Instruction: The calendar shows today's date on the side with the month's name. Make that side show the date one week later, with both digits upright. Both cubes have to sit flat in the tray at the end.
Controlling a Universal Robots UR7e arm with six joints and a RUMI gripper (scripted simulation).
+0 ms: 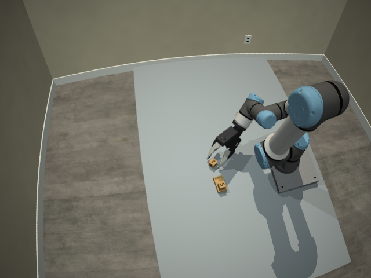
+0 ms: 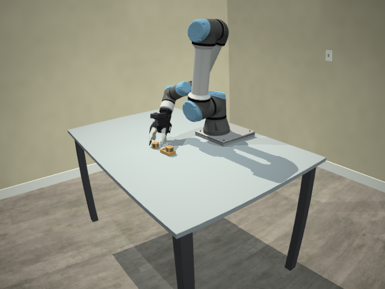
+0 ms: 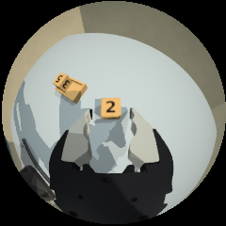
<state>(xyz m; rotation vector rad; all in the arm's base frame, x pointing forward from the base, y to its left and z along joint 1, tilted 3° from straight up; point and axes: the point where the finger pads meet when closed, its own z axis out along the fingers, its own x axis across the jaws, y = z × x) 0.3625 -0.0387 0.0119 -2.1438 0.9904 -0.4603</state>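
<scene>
A small orange cube (image 1: 213, 163) with a 2 on top lies on the table outside the tray; it also shows in the wrist view (image 3: 110, 107) and in the exterior view (image 2: 154, 144). My gripper (image 1: 217, 158) is open just above it, with the fingertips spread to either side and a gap on both sides in the wrist view (image 3: 110, 114). The orange tray (image 1: 218, 181) lies a little nearer the front, with the other cube (image 1: 222, 185) in one end showing a 5 on top. Its other slot is empty. The tray also shows in the wrist view (image 3: 70, 86).
The arm's base plate (image 1: 295, 176) is bolted to the table right of the tray. The table edge (image 2: 124, 189) runs along the front left.
</scene>
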